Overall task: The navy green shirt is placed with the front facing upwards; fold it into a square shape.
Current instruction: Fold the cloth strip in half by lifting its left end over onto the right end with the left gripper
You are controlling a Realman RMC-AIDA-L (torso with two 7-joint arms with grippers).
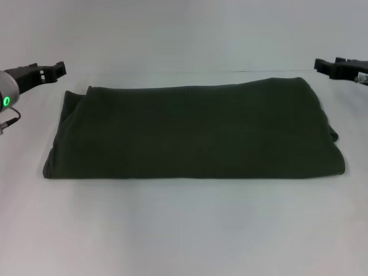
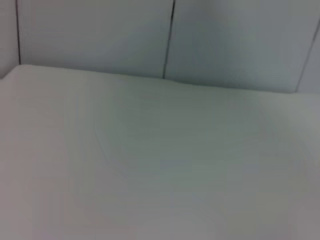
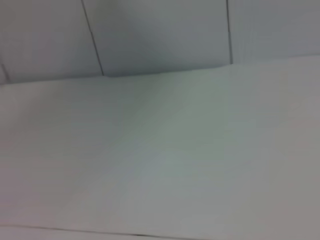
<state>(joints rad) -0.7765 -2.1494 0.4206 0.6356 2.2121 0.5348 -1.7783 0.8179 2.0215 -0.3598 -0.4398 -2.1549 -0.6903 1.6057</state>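
Head view, left to right for you: your left gripper (image 1: pixel 57 70) sits raised at the far left edge, dark fingers pointing inward over the white table (image 1: pixel 184 230), a green light glowing on the wrist behind it; whether those fingers are apart or together you cannot tell from this angle. Just inward of and below that gripper begins the navy green shirt (image 1: pixel 195 132), lying flat on the table as a wide folded rectangle, plain dark fabric uppermost, stacked layers showing along its left and right edges, long front edge fairly straight. The shirt runs across the middle and ends just short of and below your right gripper (image 1: pixel 322 66), which is raised at the far right edge, fingers pointing inward; its state cannot be told either. Neither gripper touches the cloth. Both wrist views show you only bare white table surface and pale wall panels beyond.
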